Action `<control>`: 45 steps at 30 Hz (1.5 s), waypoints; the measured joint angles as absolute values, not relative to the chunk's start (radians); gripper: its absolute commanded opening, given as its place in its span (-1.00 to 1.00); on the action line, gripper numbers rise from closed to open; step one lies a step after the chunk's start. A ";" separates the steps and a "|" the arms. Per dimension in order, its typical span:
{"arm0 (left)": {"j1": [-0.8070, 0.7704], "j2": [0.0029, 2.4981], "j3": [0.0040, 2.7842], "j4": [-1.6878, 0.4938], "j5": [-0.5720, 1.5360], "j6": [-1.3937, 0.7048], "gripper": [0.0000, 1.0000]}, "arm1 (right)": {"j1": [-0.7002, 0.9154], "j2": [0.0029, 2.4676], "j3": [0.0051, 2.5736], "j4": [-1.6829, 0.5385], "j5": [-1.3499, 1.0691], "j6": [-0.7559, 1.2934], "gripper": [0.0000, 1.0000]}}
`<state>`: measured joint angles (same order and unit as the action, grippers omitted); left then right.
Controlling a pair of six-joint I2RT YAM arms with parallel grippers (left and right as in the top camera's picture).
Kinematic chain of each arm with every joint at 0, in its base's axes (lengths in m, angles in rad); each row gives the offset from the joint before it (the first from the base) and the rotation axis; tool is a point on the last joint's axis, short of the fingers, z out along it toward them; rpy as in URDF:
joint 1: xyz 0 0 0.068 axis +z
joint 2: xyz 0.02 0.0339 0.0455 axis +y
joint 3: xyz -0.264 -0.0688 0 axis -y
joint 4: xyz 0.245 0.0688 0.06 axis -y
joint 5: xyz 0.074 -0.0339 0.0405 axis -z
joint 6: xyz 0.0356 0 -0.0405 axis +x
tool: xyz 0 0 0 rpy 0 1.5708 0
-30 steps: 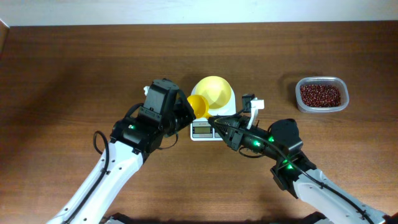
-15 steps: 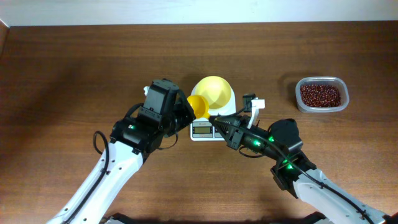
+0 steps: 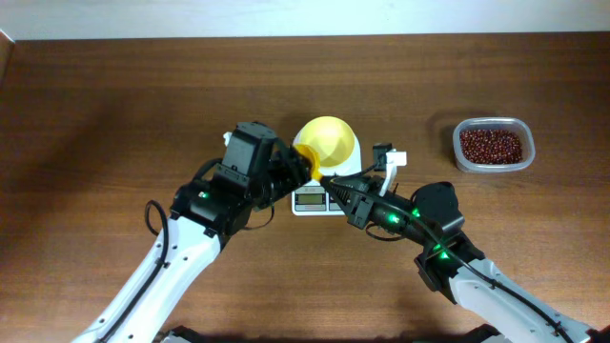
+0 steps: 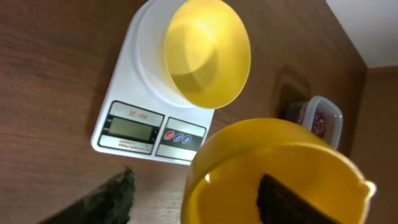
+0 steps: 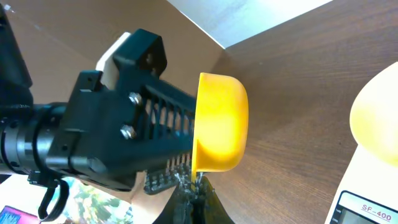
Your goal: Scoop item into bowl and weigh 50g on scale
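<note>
1. Table (image 3: 114, 95): dark brown wood. It carries the scale and the tub.

2. Left gripper (image 3: 294, 171): left of frame centre in the overhead view, just beside the scale. On the left wrist view I read its jaws as standing apart. One finger (image 4: 106, 202) sits at the lower left, clear of the scoop. The other (image 4: 289, 199) shows as a dark block inside the scoop's cup. It is not clamped on anything.

3. Right gripper (image 3: 329, 189): just right of centre. On the right wrist view its jaws are closed together on the lower edge of the scoop, at the bottom of the frame (image 5: 189, 202). I cannot see the handle.

4. Scale (image 3: 310, 200): white, at frame centre, with a grey display (image 4: 130, 129) on its front edge. A red and a blue button (image 4: 177, 137) sit beside the display.

5. Clear plastic tub (image 3: 493, 170): centre right of the overhead frame, well apart from the scale. It holds the red-brown beans (image 3: 492, 145) in a loose layer.

6. Bowl (image 3: 329, 141): pale yellow, seated on the scale's round platform. On the left wrist view (image 4: 205, 50) its interior shows only bare yellow.

7. Scoop (image 3: 305, 164): deeper yellow, between the two grippers and just beside the bowl. Its cup (image 4: 249, 155) shows a yellow interior around the dark finger.

8. Writing: "SF-400" in red (image 4: 138, 114), printed above the display. I cannot read any figures on the display.
</note>
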<state>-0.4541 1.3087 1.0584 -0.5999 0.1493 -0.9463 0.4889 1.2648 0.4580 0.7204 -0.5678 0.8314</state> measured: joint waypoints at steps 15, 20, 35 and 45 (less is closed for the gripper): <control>-0.283 1.168 1.074 -0.516 0.136 -0.759 0.56 | 0.468 1.266 0.458 0.807 -0.629 0.814 -0.92; -0.184 1.115 1.076 -0.511 0.100 -0.741 0.56 | 0.411 1.266 0.458 0.873 -0.775 0.825 -0.92; -0.168 1.114 1.076 -0.511 0.093 -0.740 0.56 | 0.407 1.267 0.458 1.049 -1.024 0.832 -0.92; -0.168 1.114 1.076 -0.512 0.093 -0.728 0.98 | 0.236 1.267 0.458 0.950 -1.031 0.831 -0.92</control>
